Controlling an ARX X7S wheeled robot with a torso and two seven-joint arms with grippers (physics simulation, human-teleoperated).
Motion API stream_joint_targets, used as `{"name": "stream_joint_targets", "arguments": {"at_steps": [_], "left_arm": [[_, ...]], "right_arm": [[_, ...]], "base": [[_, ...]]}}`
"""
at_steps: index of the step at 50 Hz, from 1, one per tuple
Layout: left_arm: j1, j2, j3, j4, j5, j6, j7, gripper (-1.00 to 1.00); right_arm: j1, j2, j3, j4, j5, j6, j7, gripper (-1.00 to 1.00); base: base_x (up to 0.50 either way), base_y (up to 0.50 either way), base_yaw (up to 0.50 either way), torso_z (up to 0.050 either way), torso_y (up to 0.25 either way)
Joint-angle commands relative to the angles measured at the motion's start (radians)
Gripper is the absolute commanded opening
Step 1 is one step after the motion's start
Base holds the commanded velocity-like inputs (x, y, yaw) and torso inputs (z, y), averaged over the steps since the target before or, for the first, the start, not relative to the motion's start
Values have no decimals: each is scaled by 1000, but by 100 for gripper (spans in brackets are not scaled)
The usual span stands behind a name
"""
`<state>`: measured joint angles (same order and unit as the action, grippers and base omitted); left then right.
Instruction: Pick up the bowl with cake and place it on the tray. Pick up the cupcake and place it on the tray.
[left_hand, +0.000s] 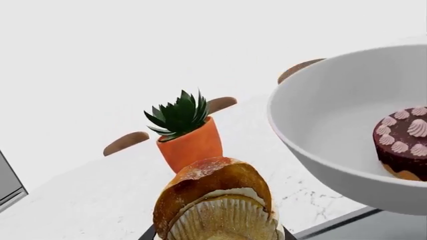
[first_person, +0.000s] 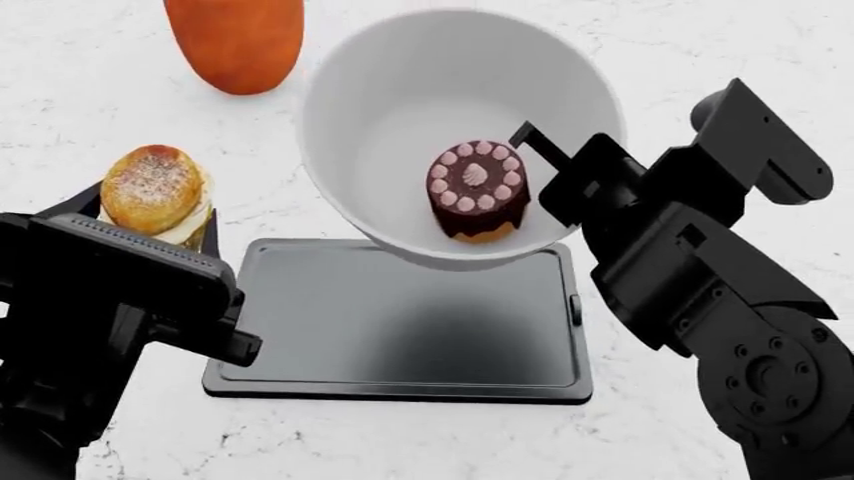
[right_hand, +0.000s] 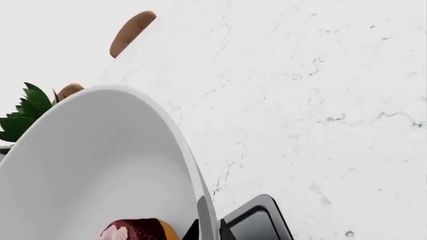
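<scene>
The white bowl hangs tilted over the far edge of the dark tray, with the chocolate cake inside it. My right gripper is shut on the bowl's rim, one finger inside and one outside. The bowl and cake also show in the left wrist view. My left gripper is shut on the cupcake, left of the tray's far corner and off the table. The cupcake fills the space between its fingers, wrapper toward the camera.
An orange pot with a green spiky plant stands on the marble table beyond the cupcake, left of the bowl. Brown chair backs show past the table's far edge.
</scene>
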<state>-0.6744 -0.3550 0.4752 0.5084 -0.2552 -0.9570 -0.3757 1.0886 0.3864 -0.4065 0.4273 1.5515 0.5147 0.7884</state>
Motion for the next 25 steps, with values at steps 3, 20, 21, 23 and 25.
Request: {"name": "stream_joint_targets", "arguments": {"at_steps": [3,20,21,23,25], "left_arm": [[-2,0,-4,2,-17,4,-19,-100],[37,11,11,-110,-5,123,-6,-100],[40,11,11,-110,-5,127,-7,-100],[39,11,10,-103,-7,122,-7,-100],[47,8,9,-98,-7,127,-10,-100]], "right_arm": [[8,-2,13,0,-12,-9,-13,-100],[-101,232,148,-546,382,110,465,-100],[-96,233,146,-542,391,116,462,-100],[-107,236,147,-531,387,115,449,-100],[-132,234,151,-514,371,102,428,-100]], "base": [[0,0,0,0,0],[0,0,0,1,1],[0,0,0,0,0],[0,0,0,0,0],[0,0,0,0,0]]}}
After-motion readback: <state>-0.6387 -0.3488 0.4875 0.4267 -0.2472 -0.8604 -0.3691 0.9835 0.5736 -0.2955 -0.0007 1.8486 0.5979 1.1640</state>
